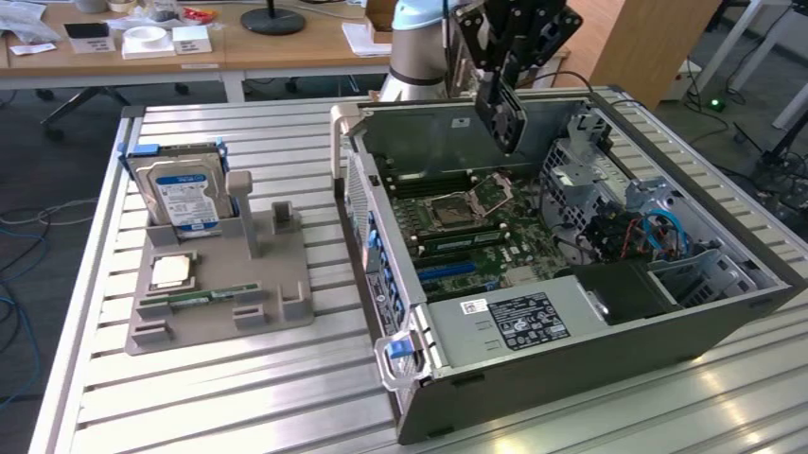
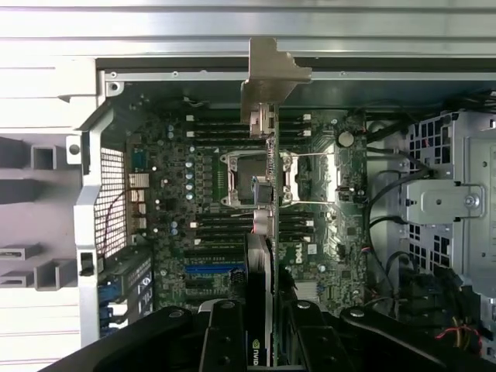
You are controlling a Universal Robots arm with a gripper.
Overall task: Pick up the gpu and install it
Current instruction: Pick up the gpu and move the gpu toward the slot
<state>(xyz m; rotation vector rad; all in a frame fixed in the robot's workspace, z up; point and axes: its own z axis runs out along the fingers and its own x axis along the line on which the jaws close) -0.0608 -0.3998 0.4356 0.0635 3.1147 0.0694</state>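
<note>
My gripper (image 2: 267, 345) is clamped on the gpu (image 1: 502, 118), which hangs edge-down over the open computer case (image 1: 543, 388) above the motherboard (image 2: 194, 201); thin, stiff, light, probably fragile, so I judge its flat faces near the upper edge the safest hold, away from the silver bracket (image 2: 273, 74).

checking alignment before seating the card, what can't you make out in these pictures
- Wrist view: gpu is edge-on, so its faces are hidden, and it covers the motherboard strip under it.
- Wrist view: pincer is cut off by the picture's edge.
- Exterior view: power supply label is too small to read.
</note>
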